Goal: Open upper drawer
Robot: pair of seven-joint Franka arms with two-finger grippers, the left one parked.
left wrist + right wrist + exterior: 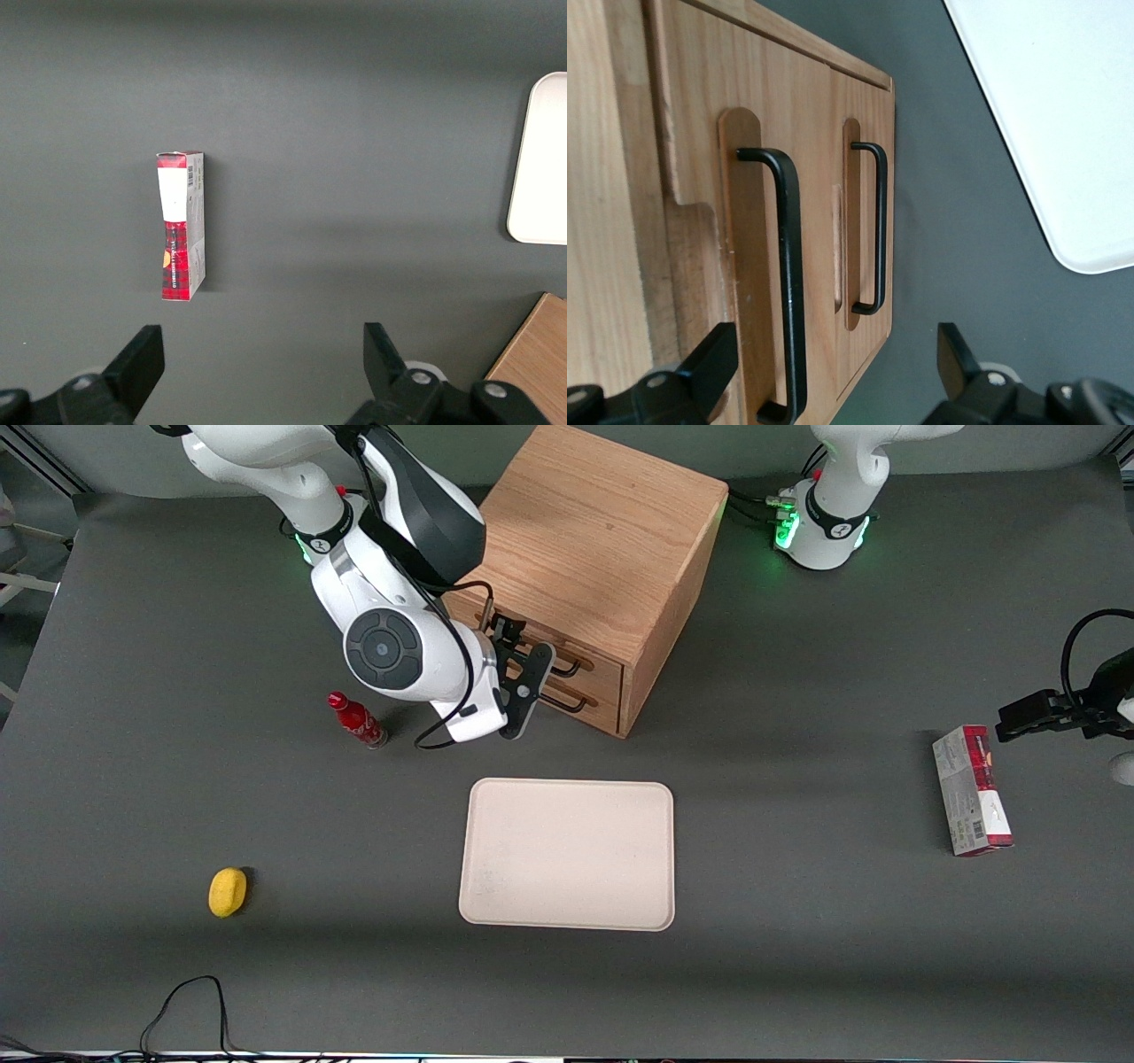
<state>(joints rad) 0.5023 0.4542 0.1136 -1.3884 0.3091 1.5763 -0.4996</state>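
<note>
Gripper (524,682): yours, jaws wide apart, empty, just before the upper drawer (757,266).
Wrist view and front view: both handles.

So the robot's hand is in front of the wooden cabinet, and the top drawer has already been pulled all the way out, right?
Not quite. The hand is indeed in front of the cabinet, open, but the upper drawer is shut: in the right wrist view its front sits level with the lower drawer, and the hand has not yet closed on the handle.

gripper (833,376): fingers spread apart, just in front of the cabinet (602,177)
upper drawer (700,266): closed, black handle (788,283)
lower drawer (864,106): closed
tray (1063,115): on table (948,230)
</note>
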